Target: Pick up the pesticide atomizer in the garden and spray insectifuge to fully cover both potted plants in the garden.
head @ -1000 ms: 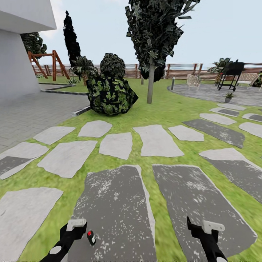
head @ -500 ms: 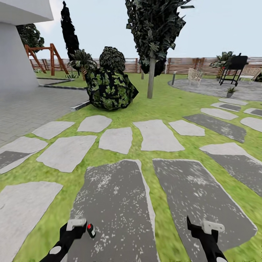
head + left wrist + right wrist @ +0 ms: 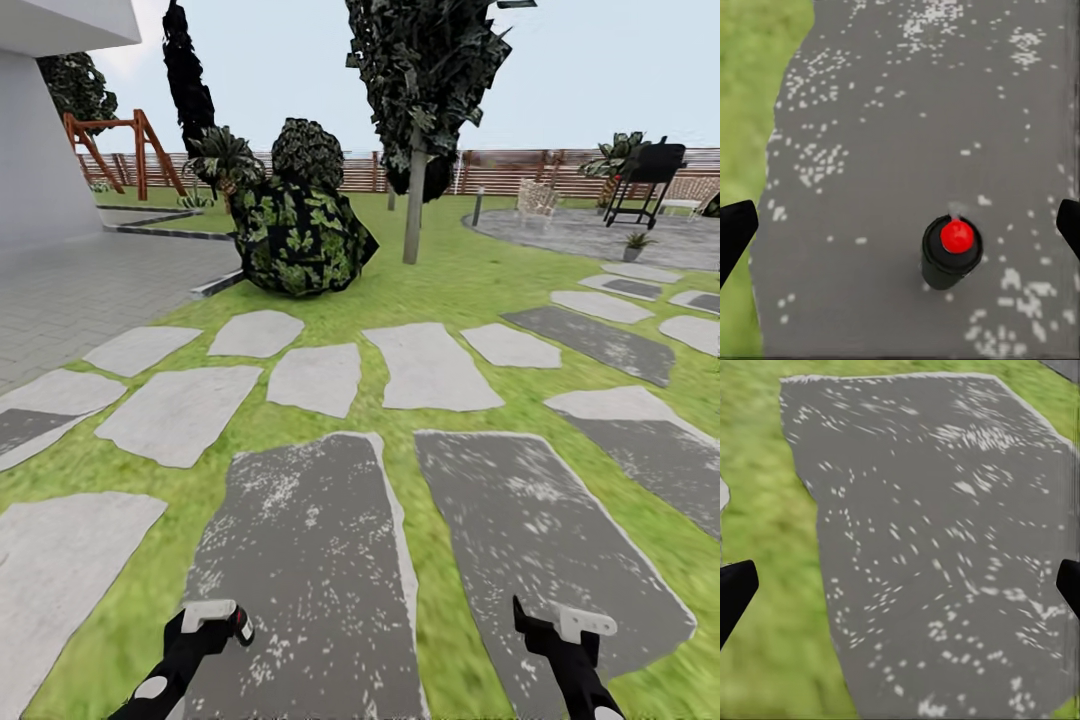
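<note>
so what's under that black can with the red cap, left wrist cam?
The black can stands upright on a dark grey speckled stepping stone, with lawn beside the slab. The patch directly beneath the can is covered. The left gripper fingers flank it, apart.

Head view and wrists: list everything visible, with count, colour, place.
stepping stones: many, pale and dark grey, across lawn
lawn: one, green, around stones
bush: one, dark green, far centre-left
trees: several, dark foliage, left and right of bush
fence: one, brown, at back
swing frame: one, red-brown, far left
grill: one, black, far right
small dark bottle: one, red top, on dark stone
left gripper: black, open, over bottle
right gripper: black, open
</note>
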Robot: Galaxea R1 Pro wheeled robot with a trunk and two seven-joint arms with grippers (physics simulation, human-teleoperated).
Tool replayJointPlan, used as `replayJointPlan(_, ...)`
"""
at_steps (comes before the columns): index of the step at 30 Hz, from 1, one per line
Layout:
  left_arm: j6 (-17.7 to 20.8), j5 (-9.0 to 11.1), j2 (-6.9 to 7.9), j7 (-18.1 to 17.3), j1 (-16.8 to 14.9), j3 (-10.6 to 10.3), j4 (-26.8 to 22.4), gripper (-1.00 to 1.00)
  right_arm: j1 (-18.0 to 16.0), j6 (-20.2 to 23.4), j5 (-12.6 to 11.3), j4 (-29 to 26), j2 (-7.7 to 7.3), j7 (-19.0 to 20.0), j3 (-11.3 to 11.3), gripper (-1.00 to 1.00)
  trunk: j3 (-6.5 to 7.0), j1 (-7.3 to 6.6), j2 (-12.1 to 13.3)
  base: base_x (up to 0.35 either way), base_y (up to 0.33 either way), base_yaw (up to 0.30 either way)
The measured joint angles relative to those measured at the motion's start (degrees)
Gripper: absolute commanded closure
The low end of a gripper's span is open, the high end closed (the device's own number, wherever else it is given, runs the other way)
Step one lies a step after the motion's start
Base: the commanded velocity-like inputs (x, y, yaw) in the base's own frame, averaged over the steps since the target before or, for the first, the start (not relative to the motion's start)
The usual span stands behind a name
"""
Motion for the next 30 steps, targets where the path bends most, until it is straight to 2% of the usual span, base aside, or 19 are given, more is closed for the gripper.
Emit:
replayJointPlan(9,0.0,0.0,0.09,0.0,0.0,0.0,0.0,-1.00,0.0,0.0,0.1,0.0,0.08,0.1,0.1,-1.00,0.00,0.00,0.0,-0.144,-0.228,0.000)
replayJointPlan(20,-0.5,0.2,0.37,0.1,0.0,0.2,0.0,-1.00,0.0,0.0,0.0,0.0,0.17,0.1,0.1,-1.00,-0.12,-0.01,0.0,-0.001,-0.015,0.031)
replayJointPlan(25,-4.9,0.2,0.38,0.1,0.1,0.2,0.0,-1.00,0.0,0.0,0.0,0.1,0.17,0.1,0.1,-1.00,-1.23,0.12,-0.1,0.000,0.000,0.003)
replayJointPlan(30,-6.1,0.3,0.38,0.1,0.1,0.2,0.0,-1.00,0.0,0.0,0.0,0.0,0.17,0.1,0.0,-1.00,-2.61,0.25,-0.1,0.000,0.000,0.000)
